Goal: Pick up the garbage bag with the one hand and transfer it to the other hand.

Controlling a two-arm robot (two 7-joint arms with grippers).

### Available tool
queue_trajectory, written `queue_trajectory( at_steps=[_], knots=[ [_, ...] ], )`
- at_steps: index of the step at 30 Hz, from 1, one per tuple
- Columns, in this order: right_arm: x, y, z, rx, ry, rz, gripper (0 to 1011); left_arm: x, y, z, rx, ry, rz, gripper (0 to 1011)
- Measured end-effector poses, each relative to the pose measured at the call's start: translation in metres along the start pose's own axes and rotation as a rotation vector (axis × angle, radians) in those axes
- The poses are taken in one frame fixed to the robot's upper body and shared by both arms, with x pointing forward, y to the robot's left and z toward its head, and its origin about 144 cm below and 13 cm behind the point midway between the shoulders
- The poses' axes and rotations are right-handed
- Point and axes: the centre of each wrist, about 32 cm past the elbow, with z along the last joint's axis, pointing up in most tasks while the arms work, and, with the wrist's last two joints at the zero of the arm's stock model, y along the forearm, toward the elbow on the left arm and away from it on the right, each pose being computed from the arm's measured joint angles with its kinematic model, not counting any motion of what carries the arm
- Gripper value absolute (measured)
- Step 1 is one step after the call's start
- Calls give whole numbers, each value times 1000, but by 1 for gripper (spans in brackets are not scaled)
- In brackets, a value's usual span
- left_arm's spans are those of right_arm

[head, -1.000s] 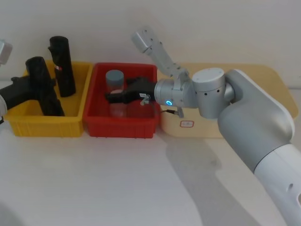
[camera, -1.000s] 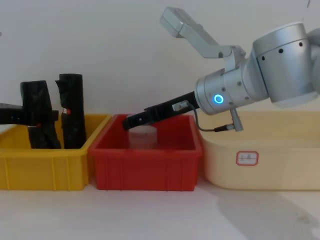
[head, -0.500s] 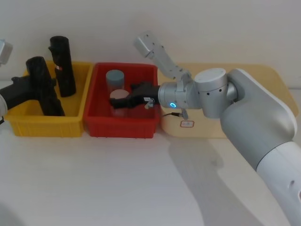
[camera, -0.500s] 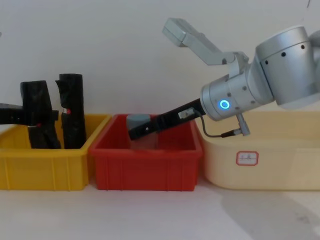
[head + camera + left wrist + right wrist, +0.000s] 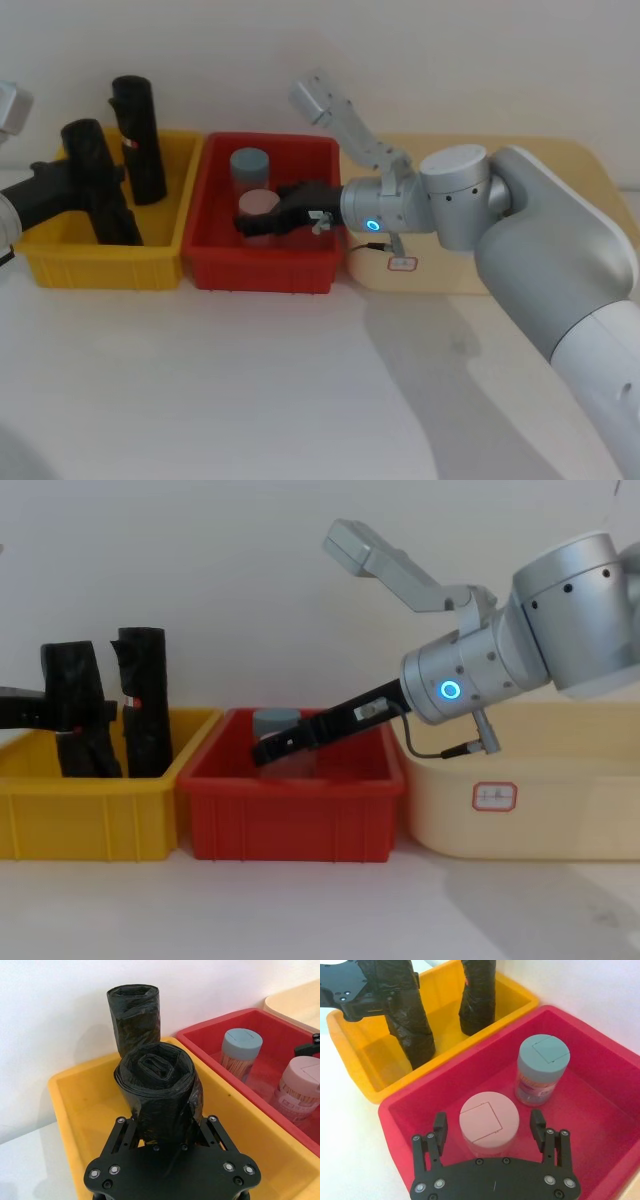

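garbage bag (image 5: 82, 145): head view, in yellow bin (image 5: 100, 270), left gripper (image 5: 92, 185) on it
fingers (image 5: 121, 1129): left wrist view, clamped on garbage bag
right gripper (image 5: 488, 1120): right wrist view, spread astride pink-lidded jar (image 5: 485, 1134)
step: grasp looks made; next lift clear, right likely must leave jar

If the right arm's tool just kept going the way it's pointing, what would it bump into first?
The pink-lidded jar in the red bin: the right tool, fingers open, straddles it, so its palm would likely hit the jar. The left tool grips the garbage bag.
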Motion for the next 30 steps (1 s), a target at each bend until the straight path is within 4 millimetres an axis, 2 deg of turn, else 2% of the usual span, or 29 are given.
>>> queue_trajectory(
  at_steps=[6, 13, 20, 30],
  knots=[
    [0, 0, 0, 0, 2, 10, 1001, 0, 0, 0, 0, 0, 0, 396],
    [0, 1, 0, 0, 4, 16, 865, 0, 0, 0, 0, 0, 0, 396],
    [0, 1, 0, 1, 4, 20, 655, 0, 0, 0, 0, 0, 0, 396],
    [0, 1, 0, 1, 5, 22, 647, 0, 0, 0, 0, 0, 0, 396]
  ],
)
